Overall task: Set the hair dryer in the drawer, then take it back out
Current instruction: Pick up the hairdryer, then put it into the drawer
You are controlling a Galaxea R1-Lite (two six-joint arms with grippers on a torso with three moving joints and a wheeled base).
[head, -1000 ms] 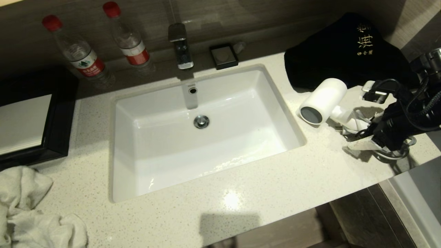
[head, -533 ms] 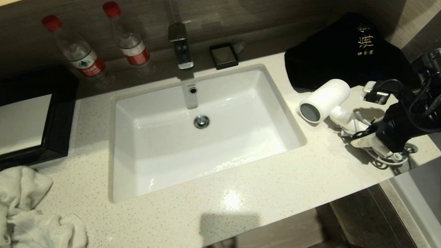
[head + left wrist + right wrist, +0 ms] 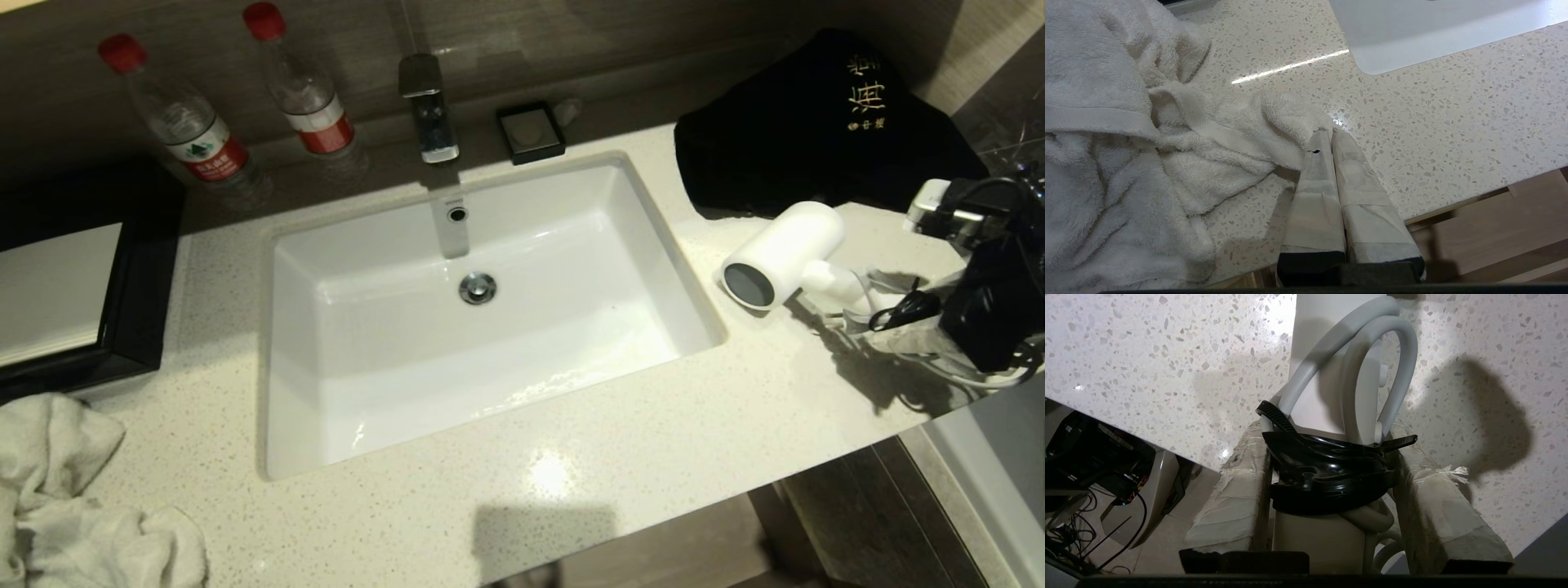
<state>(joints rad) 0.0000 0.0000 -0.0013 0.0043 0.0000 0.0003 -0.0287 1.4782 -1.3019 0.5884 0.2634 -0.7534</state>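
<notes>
1. Far left: rumpled towel (image 3: 73, 490) on the bench (image 3: 571, 457), left gripper (image 3: 1327, 136) parked at its edge, jaws pressed shut on nothing.
2. Back left: two bottles (image 3: 192, 131) against the wall, red caps on; tap (image 3: 426, 106) above the sink (image 3: 286, 359), soap dish (image 3: 531, 132) just beside the tap.
3. Centre: no drawer in view; only wood-grain panel below the bench edge.
4. Right of the sink: dryer (image 3: 784, 253) near the bench's right end, barrel tilted, dark round mouth turned toward the sink, handle running back toward the right gripper (image 3: 1331, 457). Black bag (image 3: 816, 114) just behind.
5. Far right: right gripper clamped round the handle end, jaws half closed on handle (image 3: 1327, 375) and looped cord (image 3: 1396, 375) together, a black strap (image 3: 1327, 473) bundling the cord between the pads.
6. Handling, as a judgement: hard glossy shell, likely slippery under taped pads; rigid, moderately light, but nose-heavy with the fat barrel far from the grip, so prone to swing or rotate about the handle.
7. Best hold, as a judgement: handle, close to the barrel, squeezed across its width; cord soft and springy, apt to slip out or snag on a drawer edge if left trailing.
</notes>
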